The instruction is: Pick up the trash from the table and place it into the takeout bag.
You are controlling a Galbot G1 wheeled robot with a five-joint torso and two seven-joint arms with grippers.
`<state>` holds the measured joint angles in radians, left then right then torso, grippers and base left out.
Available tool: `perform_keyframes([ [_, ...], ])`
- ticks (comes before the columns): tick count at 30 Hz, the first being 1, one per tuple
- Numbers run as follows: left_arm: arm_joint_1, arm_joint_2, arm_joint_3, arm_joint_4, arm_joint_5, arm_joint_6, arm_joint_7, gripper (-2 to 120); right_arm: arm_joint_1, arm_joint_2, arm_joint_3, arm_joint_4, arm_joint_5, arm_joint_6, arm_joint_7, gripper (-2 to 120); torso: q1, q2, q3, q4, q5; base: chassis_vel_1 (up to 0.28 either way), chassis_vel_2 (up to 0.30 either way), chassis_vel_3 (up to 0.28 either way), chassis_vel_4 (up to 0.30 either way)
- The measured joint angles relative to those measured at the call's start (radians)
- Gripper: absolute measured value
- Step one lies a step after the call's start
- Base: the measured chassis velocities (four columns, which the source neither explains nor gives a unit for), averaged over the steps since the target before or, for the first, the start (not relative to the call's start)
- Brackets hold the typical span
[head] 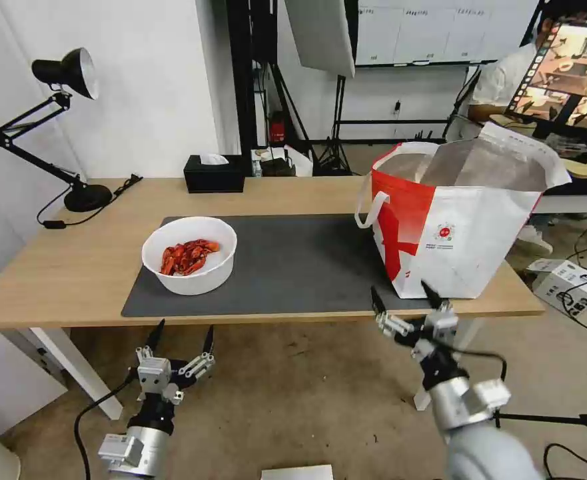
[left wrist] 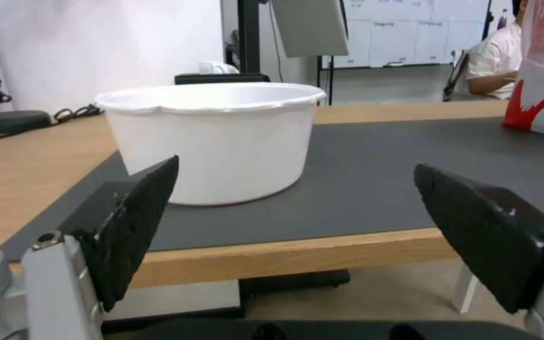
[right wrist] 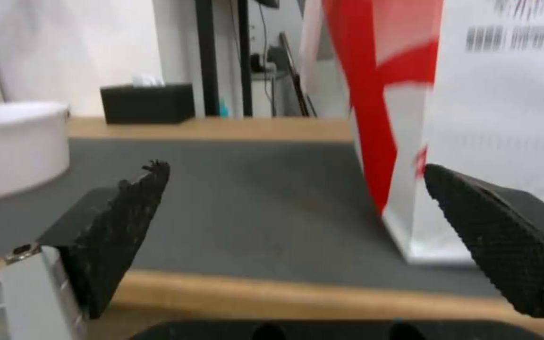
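Crayfish shells (head: 188,257) are showing red inside the white bowl (head: 190,256) from the head view; the left wrist view is catching just its wall. It's sitting on the table's (head: 73,267) grey mat (head: 293,267), takeout bag (head: 463,220) well apart. Left end effector (head: 181,339) and right end effector (head: 405,299) are hanging in front of the near edge, fingers spread wide, holding nothing.

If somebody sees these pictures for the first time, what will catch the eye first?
Probably the large white-and-red takeout bag, standing open at the right end of the table. Next comes the white bowl of red crayfish shells on the left part of the dark mat. In front of the table edge, the left gripper and right gripper wait open.
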<state>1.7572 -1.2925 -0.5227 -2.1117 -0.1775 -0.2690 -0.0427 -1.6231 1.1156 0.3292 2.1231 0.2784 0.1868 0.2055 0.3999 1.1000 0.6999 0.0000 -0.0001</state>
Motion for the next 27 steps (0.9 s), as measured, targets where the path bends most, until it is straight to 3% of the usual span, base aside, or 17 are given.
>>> perform_keyframes([
  [10,0.008,0.003,-0.013,-0.007,-0.004,-0.007,0.0,100,-0.048,0.046,-0.042,-0.043,-0.063,0.006,0.048,100,0.0,0.0,0.0,0.0001,0.0,0.0,0.0,0.0,0.0],
  [27,0.008,0.004,-0.01,-0.002,-0.004,-0.009,0.003,100,-0.047,0.057,-0.064,-0.053,-0.091,-0.031,0.089,100,0.0,0.0,0.0,0.0,0.0002,0.0,0.0,0.0,0.0],
])
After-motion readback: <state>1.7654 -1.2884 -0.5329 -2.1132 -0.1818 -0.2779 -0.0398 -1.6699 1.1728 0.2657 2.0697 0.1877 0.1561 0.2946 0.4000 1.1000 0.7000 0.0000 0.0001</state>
